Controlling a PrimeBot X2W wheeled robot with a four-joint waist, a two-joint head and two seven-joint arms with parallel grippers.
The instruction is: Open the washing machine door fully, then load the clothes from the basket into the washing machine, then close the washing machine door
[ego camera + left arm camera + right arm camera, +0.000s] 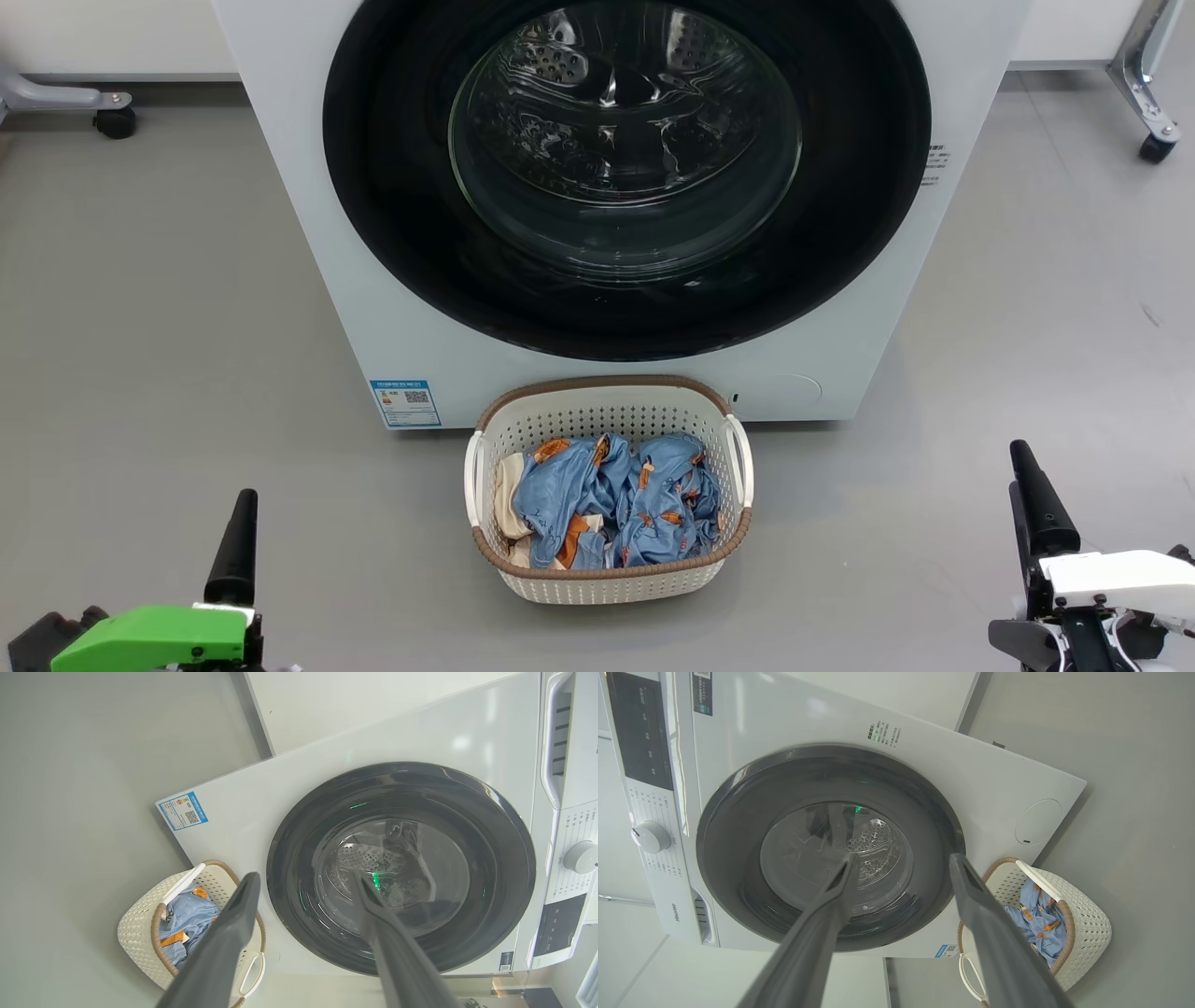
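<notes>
The left hand (304,879) is hovering low at the left, fingers spread wide and empty. In the middle, the washing machine door (625,177) is sitting shut, and the basket (607,411) is resting on the floor just before it, holding the clothes (616,499). The right hand (903,858) is hovering low at the right, also wide and empty. Opening seems not yet begun; next, a hand likely needs to reach the door's edge.
</notes>
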